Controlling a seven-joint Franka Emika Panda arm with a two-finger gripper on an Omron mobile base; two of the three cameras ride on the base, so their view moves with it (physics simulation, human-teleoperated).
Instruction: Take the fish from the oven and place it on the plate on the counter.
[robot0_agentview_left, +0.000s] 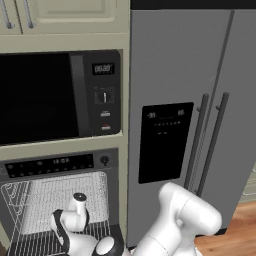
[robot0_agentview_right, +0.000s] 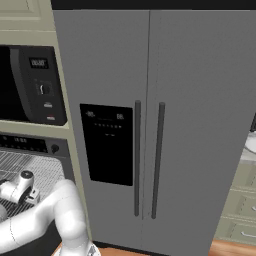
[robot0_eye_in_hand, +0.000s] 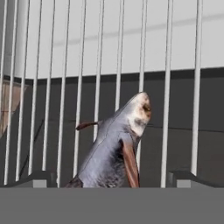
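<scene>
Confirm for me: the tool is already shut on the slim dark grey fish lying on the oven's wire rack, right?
Not quite. The tool is open: in the hand view its two dark fingertips stand wide apart on either side of the slim dark grey fish, not closed on it. The fish does lie on the oven's wire rack.

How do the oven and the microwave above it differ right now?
The oven stands open, its light interior and wire rack showing; the microwave is shut behind a black window. The oven's controls run along a horizontal strip above its cavity, with a round knob at the right; the microwave's sit in a vertical panel beside its window. Both are built into the same beige cabinet column.
</scene>
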